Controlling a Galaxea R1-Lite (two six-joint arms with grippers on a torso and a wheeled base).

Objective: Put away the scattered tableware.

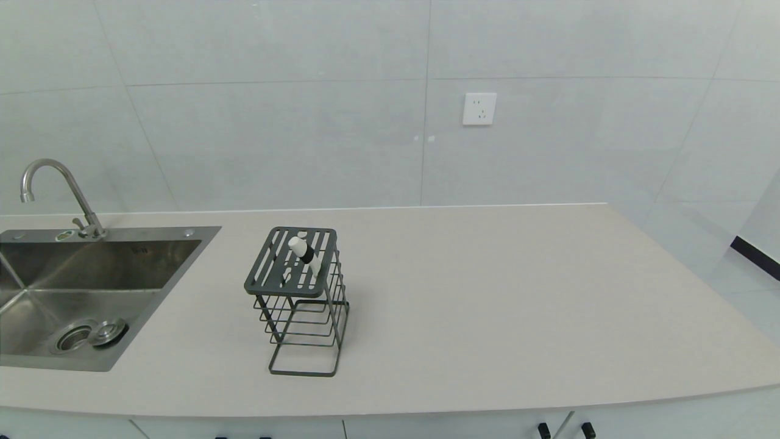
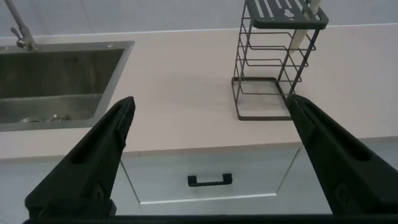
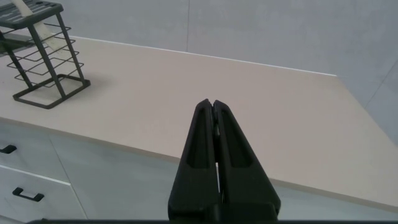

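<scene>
Head view: a dark wire rack (image 1: 298, 299) stands on the beige counter (image 1: 487, 305), to the right of the steel sink (image 1: 91, 286) and its faucet (image 1: 55, 183). One utensil (image 1: 303, 251) with a white and black handle sits upright in a slot of the rack's top plate, its handle protruding above. A wall socket (image 1: 479, 108) is mounted on the tiled wall behind. Left wrist view: the left gripper (image 2: 211, 102) is held with its fingers (image 2: 99, 149) spread wide and nothing between them, in front of the counter edge and above a drawer handle (image 2: 209, 180). The rack (image 2: 273, 68) with the utensil (image 2: 298, 40) stands well apart from it, farther back on the counter, with the sink (image 2: 56, 81) off to the side. Right wrist view: the right gripper (image 3: 212, 102) has its fingers pressed together, gripping nothing, over the counter's front edge. The rack (image 3: 43, 56) stands well apart from it.
</scene>
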